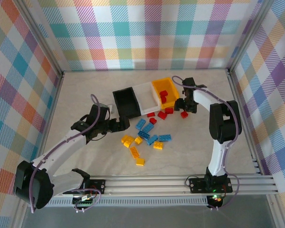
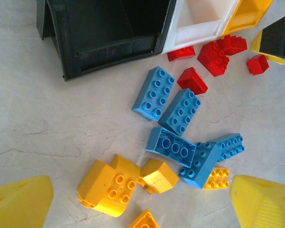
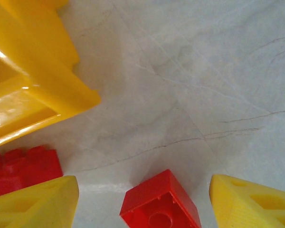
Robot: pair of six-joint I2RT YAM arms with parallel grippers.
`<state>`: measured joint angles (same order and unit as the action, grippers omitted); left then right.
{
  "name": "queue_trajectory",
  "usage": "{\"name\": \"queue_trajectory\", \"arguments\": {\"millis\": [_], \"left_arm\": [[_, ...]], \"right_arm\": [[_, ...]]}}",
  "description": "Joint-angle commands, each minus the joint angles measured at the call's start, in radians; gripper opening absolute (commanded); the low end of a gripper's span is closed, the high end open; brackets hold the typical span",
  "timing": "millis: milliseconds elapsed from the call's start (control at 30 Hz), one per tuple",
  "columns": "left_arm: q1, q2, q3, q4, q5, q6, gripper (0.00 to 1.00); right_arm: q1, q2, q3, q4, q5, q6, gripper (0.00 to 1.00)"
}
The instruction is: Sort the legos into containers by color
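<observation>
The containers stand joined in a row: a black bin (image 1: pixel 126 102), a white bin (image 1: pixel 147 97) and an orange-yellow bin (image 1: pixel 157 85) with red legos (image 1: pixel 163 96) inside. Loose red legos (image 1: pixel 162 115), blue legos (image 1: pixel 147 128) and yellow legos (image 1: pixel 127 140) lie in front of them. My right gripper (image 3: pixel 145 204) hangs low beside the orange-yellow bin (image 3: pixel 33 80), jaws apart around a small red lego (image 3: pixel 161 202) on the table, with a gap on each side. My left gripper (image 2: pixel 142 209) is open above the yellow legos (image 2: pixel 107 187), with blue ones (image 2: pixel 180 111) just beyond.
Checked walls and a metal frame enclose the marble-patterned table (image 1: pixel 85 90). Another red lego (image 3: pixel 21 168) lies to the left of my right gripper's left finger. The black bin's front wall (image 2: pixel 109 47) is close ahead of my left gripper.
</observation>
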<state>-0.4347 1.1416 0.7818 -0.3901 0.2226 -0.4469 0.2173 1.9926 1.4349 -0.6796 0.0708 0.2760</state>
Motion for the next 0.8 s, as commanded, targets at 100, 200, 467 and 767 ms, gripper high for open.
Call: {"name": "queue_trajectory", "arguments": {"millis": [100,200,467,767], "left_arm": [[0.010,0.019,0.014,-0.016,-0.014,0.028,0.96],[0.010,0.031,0.017,-0.013,-0.012,0.029,0.96],[0.009,0.044,0.014,-0.003,-0.012,0.020,0.96],[0.009,0.041,0.005,-0.014,-0.024,0.019,0.96]], "right_arm": [[-0.001,0.034,0.026,-0.025,-0.010,0.009,0.69],[-0.001,0.025,0.009,-0.014,-0.020,0.009,0.66],[0.000,-0.038,-0.061,0.016,-0.060,0.022,0.63],[0.016,-0.064,-0.093,0.038,-0.086,0.023,0.55]]}}
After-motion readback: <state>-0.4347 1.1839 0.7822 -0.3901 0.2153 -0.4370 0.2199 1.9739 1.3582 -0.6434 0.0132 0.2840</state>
